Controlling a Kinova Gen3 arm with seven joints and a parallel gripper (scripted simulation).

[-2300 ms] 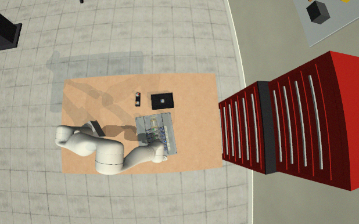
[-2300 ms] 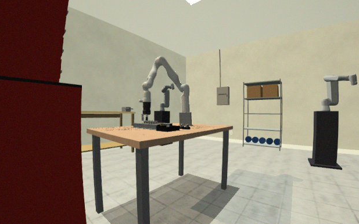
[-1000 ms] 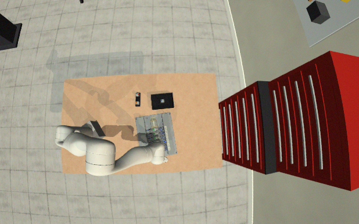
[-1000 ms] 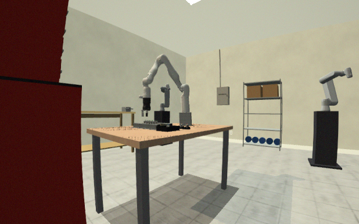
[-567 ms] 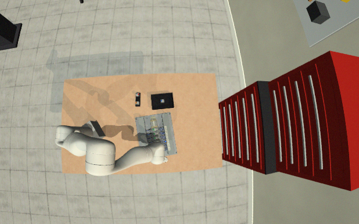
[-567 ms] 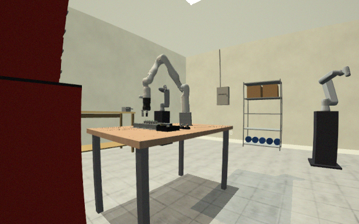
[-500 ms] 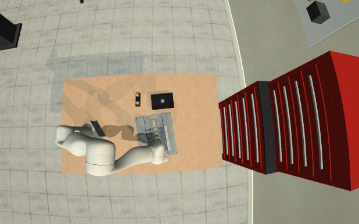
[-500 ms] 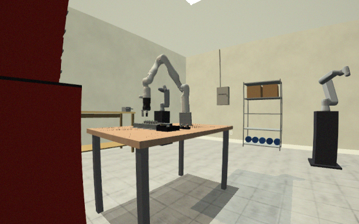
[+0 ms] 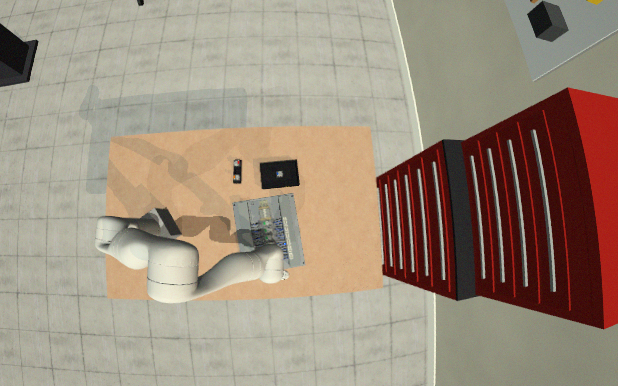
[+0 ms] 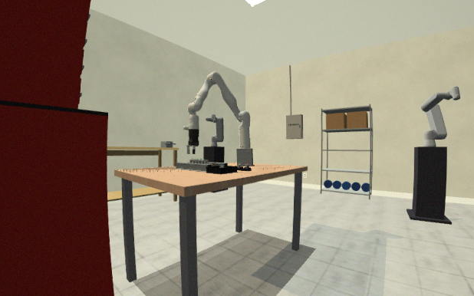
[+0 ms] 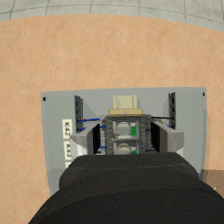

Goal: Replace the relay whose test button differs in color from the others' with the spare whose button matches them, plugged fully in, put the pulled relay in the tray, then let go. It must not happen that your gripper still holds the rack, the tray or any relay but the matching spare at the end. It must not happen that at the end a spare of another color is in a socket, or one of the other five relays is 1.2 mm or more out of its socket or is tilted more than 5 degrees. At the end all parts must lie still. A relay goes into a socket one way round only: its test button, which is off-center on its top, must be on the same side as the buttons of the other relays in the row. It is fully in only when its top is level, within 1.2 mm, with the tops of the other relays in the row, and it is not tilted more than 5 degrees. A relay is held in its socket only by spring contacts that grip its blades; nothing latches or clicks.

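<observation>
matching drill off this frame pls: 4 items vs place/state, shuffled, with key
1. tool
2. tray
3. spares
4. cabinet

A. red, beside the table
B. open, above the rack, holding nothing
C. black, on the table beyond the rack
D. small pair, next to the tray

Pairs: 1-B, 2-C, 3-D, 4-A

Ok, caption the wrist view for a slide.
Open end effector above the relay row on the grey rack, holding nothing.
</observation>
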